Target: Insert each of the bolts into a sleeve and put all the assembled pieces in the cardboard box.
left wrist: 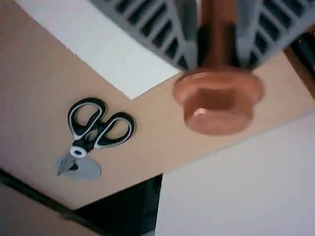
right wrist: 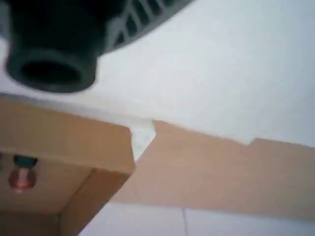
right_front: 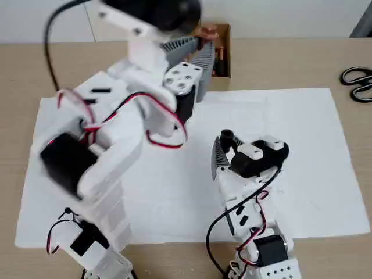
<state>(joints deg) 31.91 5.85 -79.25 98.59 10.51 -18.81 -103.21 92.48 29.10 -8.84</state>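
Left tool (left wrist: 216,56) clenched bolt (left wrist: 216,101) by its shank (rigid, smooth, probably slippery); right tool (right_front: 224,145) grasped the stiff sleeve (right wrist: 51,54).

White plastic arms (right_front: 116,145) with black servo blocks (right_front: 64,163), looping red and black cables (right_front: 165,142), grey ribbed jaws

Copper bolt (left wrist: 216,101), black sleeve (right wrist: 51,51), brown box (right wrist: 64,142)

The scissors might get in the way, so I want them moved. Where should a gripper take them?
Probably from straight above, closing across the narrow neck at the pivot: the scissors lie flat and closed on the table, and that neck is slimmer than the handle loops.
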